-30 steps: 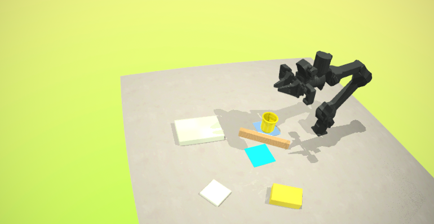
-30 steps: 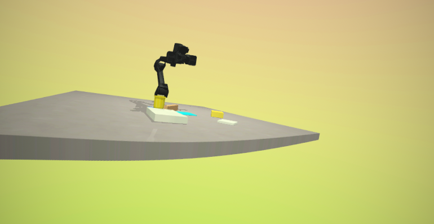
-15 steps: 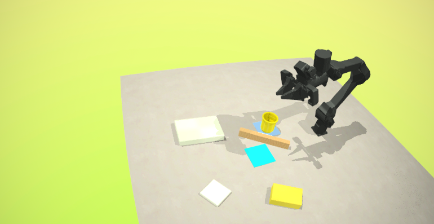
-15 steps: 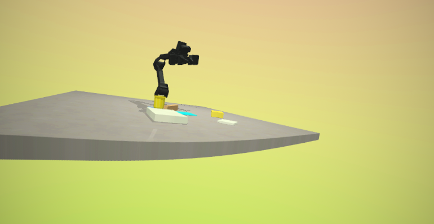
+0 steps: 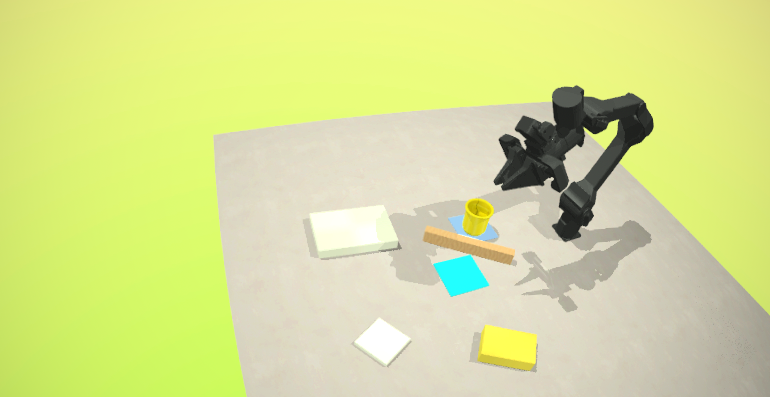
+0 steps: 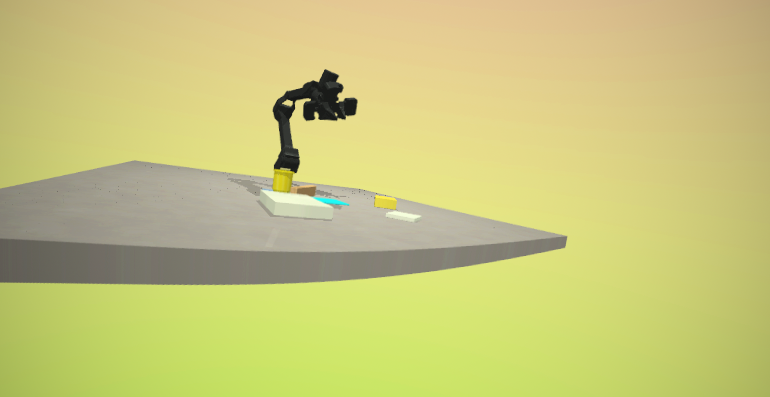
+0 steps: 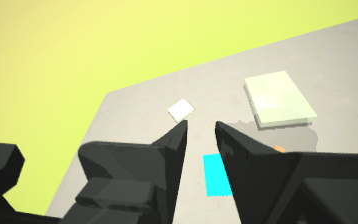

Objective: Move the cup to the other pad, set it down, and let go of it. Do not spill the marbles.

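Yellow-green haze surrounds a grey, mottled bench (image 5: 280, 178) (image 6: 161, 221) (image 7: 221, 90). Above it hangs the black pincer (image 5: 500, 184) (image 6: 335, 118) (image 7: 201, 125), its fingers partly spread with nothing between them, well apart from the cup.

The yellow cup (image 5: 476, 221) (image 6: 282, 181) stands upright on the blue pad (image 5: 489, 233) (image 6: 266, 190). It looks stiff and probably light, though its load could shift when tilted; smooth sides might slip under a weak squeeze. I would take it across opposite walls, below the flared rim, and keep it level.

As for contents, its mouth is open at the top, with no lid. Dark lines show inside, but I cannot make out marbles or tell how full it is. No other container shows.

Just beside the blue pad lies a wooden bar (image 5: 469, 244) (image 6: 304, 191) (image 7: 279, 149), then the cyan pad (image 5: 461, 275) (image 6: 331, 200) (image 7: 215, 176), likely the destination. The cup should clear that bar by a lift. Farther out lie a cream slab (image 5: 353, 230) (image 6: 296, 205) (image 7: 278, 100), a white tile (image 5: 382, 341) (image 6: 403, 215) (image 7: 181, 110) and a yellow block (image 5: 507, 346) (image 6: 385, 201).
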You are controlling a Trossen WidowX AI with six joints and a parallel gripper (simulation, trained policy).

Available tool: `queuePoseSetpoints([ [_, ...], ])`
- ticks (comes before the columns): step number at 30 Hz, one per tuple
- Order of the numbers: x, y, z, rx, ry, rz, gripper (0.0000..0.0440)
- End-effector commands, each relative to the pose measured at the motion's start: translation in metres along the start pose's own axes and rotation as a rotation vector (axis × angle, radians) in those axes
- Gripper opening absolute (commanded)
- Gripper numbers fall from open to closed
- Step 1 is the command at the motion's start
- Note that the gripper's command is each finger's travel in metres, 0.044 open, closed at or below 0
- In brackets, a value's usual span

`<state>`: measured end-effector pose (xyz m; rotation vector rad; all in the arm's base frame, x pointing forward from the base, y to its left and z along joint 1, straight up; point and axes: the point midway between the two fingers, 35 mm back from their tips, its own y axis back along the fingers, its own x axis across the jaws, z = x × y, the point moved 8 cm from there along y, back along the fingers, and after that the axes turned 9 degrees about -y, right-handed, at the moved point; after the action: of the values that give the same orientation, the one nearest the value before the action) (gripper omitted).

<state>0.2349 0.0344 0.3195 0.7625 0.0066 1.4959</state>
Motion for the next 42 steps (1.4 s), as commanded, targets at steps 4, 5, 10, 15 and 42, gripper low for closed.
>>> queuePoseSetpoints([
  [4, 0.004, -0.005, -0.001, 0.097, -0.034, -0.05, 0.0119],
  [5, 0.004, -0.005, -0.002, 0.111, -0.037, -0.058, 0.0118],
  [10, 0.006, -0.008, -0.004, 0.184, -0.048, -0.099, 0.0118],
  [15, 0.006, -0.01, -0.005, 0.255, -0.051, -0.143, 0.012],
  [42, -0.002, -0.019, -0.009, 0.607, -0.01, -0.387, 0.0126],
])
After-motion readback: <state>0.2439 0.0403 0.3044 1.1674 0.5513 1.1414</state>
